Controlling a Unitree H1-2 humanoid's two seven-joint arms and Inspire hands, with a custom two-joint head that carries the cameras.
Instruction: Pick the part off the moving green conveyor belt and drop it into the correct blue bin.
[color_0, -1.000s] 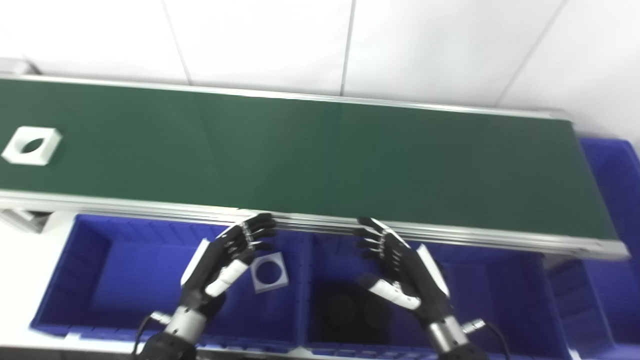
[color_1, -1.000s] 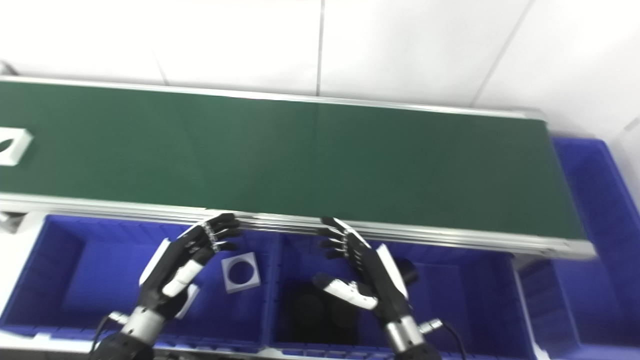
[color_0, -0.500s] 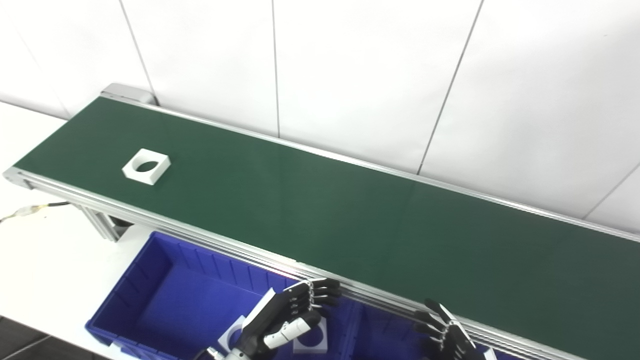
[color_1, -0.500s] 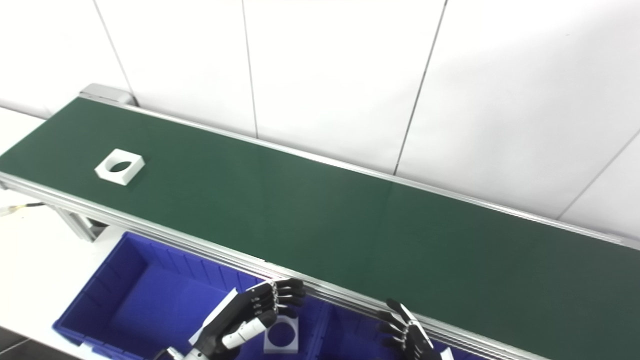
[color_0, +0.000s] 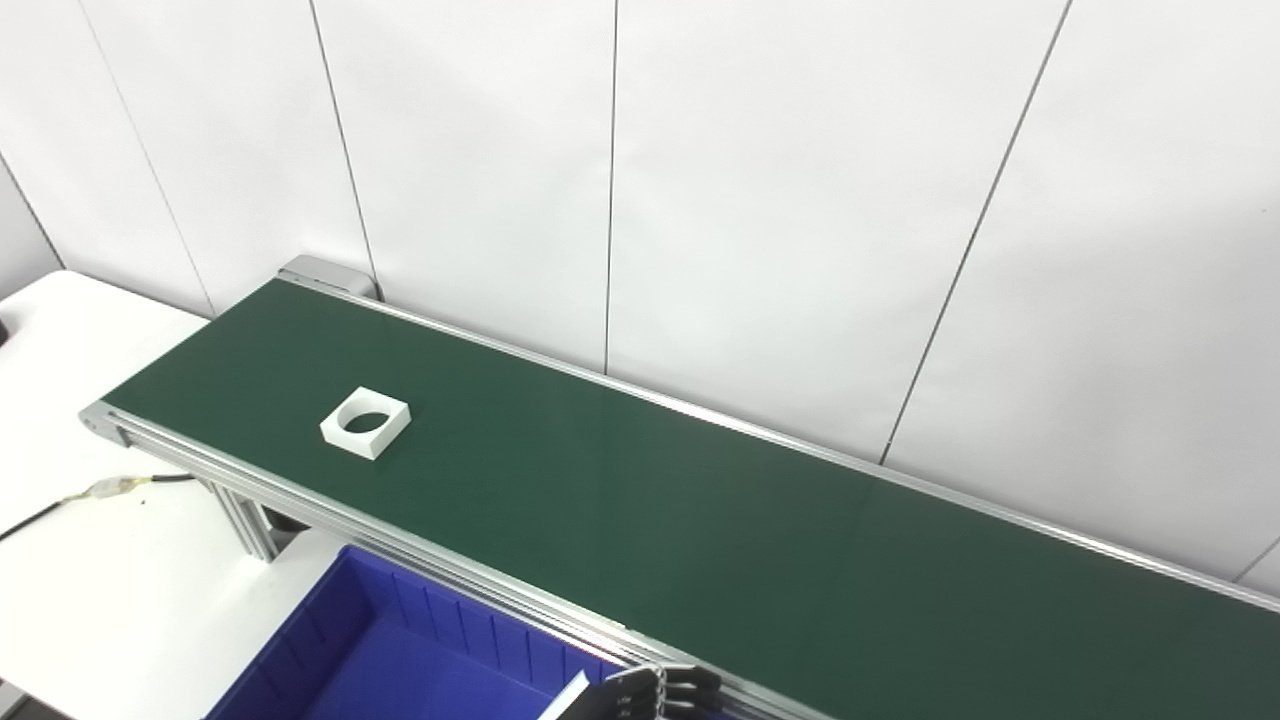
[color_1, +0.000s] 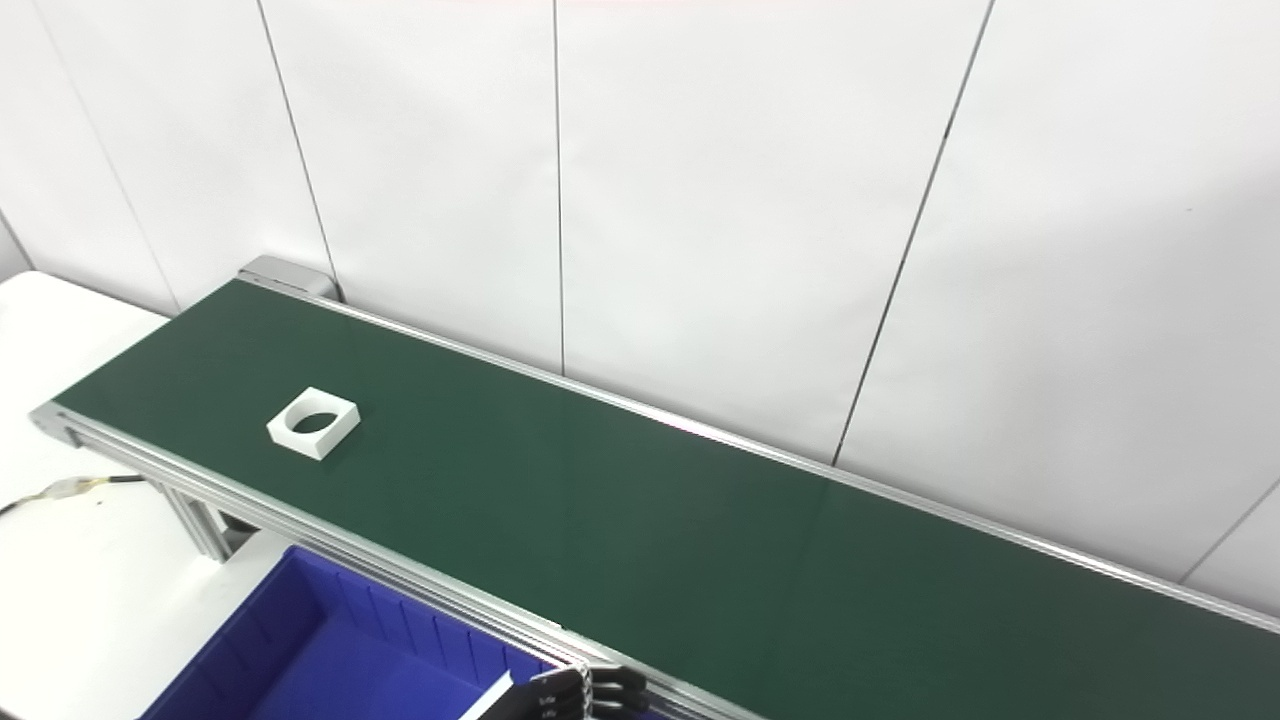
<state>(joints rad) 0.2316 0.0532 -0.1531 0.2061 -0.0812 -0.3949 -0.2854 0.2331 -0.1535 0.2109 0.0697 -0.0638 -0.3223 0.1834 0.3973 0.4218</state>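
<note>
The white square part (color_0: 365, 422) with a round hole lay flat on the green conveyor belt (color_0: 700, 520), toward the belt's 9 o'clock end and well apart from both hands. The pick had not begun; grasp, carry and drop all remained. Only the dark fingertips of the left hand (color_0: 655, 694) showed at the 6 o'clock edge, near the belt's front rail; its state could not be determined. The right hand was out of view. A blue bin (color_0: 400, 650) stood below the rail at 7 o'clock.
</note>
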